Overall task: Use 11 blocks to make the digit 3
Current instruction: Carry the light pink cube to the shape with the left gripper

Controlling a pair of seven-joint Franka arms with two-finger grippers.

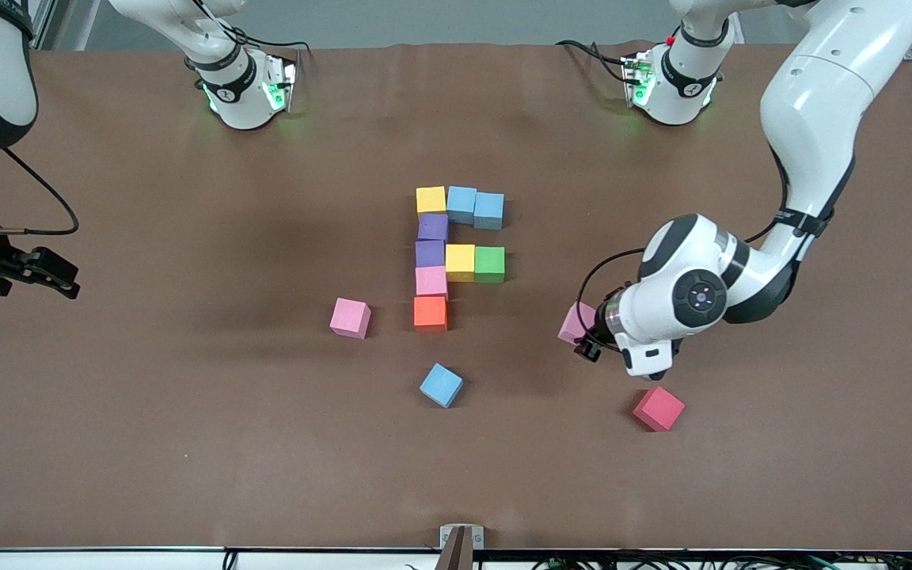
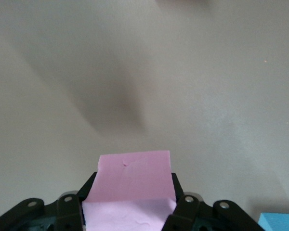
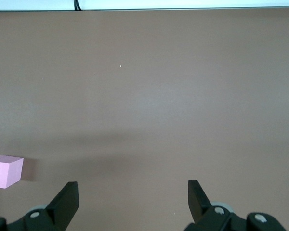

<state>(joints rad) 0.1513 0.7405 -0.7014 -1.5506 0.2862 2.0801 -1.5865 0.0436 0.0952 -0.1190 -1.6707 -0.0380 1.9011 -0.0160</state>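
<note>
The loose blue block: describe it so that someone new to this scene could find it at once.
Start at the multicoloured figure of blocks in the middle of the brown table. Follow its spine toward the front camera to the orange block at its end. The loose blue block lies nearer to the camera than that, alone and turned at an angle, unlike the two blue blocks lined up in the figure.

I count thirteen foam cubes in all: two yellow (image 1: 431, 199), three light blue (image 1: 461, 204), two purple (image 1: 433, 227), three pink (image 1: 431, 281), one green (image 1: 490, 264), one orange (image 1: 430, 313), one red (image 1: 659, 408). I also see two robot arms.
</note>
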